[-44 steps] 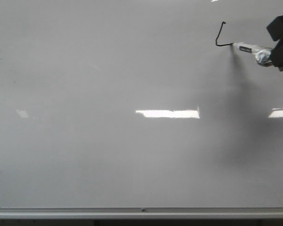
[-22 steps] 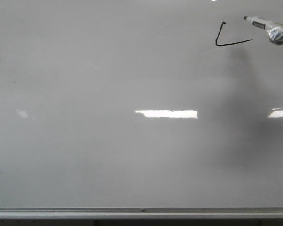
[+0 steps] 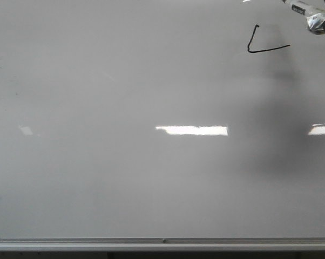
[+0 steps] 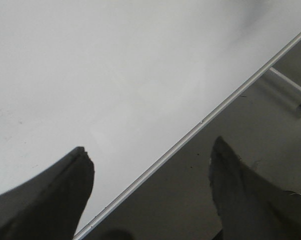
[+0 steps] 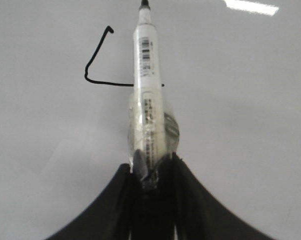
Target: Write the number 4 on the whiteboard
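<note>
1. While the number 4 [image 3: 266, 42] sits unfinished at the upper right of the whiteboard [image 3: 151, 178], the right tool [image 5: 153, 167] clamps the marker [image 5: 146, 75], tip raised for the upright stroke.
2. Left tool [image 4: 150, 170] gapes empty, parked by the board's rail [image 4: 200, 122].

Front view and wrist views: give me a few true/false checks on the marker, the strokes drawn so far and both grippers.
1. The number 4 is finished. False: only a slanted stroke and a horizontal stroke are drawn.
2. The right gripper holds the marker. True.
3. The left gripper is shut on an eraser. False: it is open and empty.
4. The strokes sit at the upper right of the whiteboard. True.
5. The marker tip rests on the horizontal stroke. False: it lies beyond it.
</note>
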Robot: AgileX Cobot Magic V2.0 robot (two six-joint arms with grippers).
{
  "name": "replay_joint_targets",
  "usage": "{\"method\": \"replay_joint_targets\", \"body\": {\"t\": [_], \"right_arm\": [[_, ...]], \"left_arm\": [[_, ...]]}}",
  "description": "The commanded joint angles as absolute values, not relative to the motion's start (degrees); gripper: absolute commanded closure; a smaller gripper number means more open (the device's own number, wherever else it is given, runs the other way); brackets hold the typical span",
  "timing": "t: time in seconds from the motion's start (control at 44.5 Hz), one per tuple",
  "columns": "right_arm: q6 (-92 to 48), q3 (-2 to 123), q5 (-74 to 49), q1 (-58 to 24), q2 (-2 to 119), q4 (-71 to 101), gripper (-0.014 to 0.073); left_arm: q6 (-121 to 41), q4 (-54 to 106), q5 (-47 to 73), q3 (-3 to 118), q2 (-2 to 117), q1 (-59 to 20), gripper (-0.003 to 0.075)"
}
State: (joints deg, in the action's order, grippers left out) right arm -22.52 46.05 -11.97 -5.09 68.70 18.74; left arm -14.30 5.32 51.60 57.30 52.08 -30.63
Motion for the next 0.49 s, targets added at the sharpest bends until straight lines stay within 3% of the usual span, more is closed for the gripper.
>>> {"method": "replay_joint_targets", "body": {"t": [0.0, 0.202, 0.472], "right_arm": [[-22.99, 47.91, -7.06, -5.18, 69.41, 19.4, 0.0713], [-22.99, 47.91, -10.13, -5.18, 74.56, 19.4, 0.0713], [-22.99, 47.91, -23.9, -5.18, 77.48, 19.4, 0.0713]], "left_arm": [[-13.75, 5.74, 47.44, 58.73, 51.62, -30.61, 0.024], [-13.75, 5.74, 47.44, 58.73, 51.62, -30.61, 0.024], [-13.75, 5.74, 47.44, 58.73, 51.62, -30.61, 0.024]]}}
